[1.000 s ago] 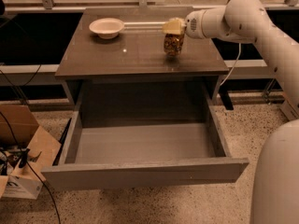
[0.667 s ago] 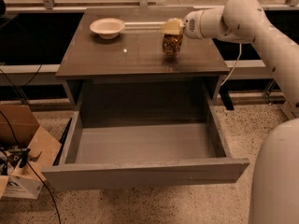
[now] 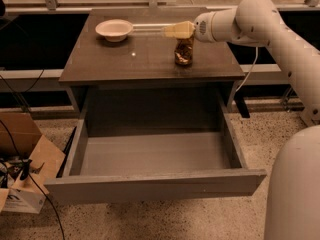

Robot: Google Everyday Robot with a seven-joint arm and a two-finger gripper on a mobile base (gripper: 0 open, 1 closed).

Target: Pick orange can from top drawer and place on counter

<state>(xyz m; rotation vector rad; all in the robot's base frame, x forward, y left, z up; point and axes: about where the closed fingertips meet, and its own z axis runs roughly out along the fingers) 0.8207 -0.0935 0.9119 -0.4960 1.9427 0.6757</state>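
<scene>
Hiding orange can [image 3: 184, 53] top: gripper [image 3: 178, 30] above.

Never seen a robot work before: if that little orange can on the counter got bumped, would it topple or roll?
Probably topples fairly easily: the orange can stands upright, taller than wide, on the glossy counter. Once down, its round body would likely roll. The claw sits right at its top, so a sideways nudge there could tip it.
</scene>
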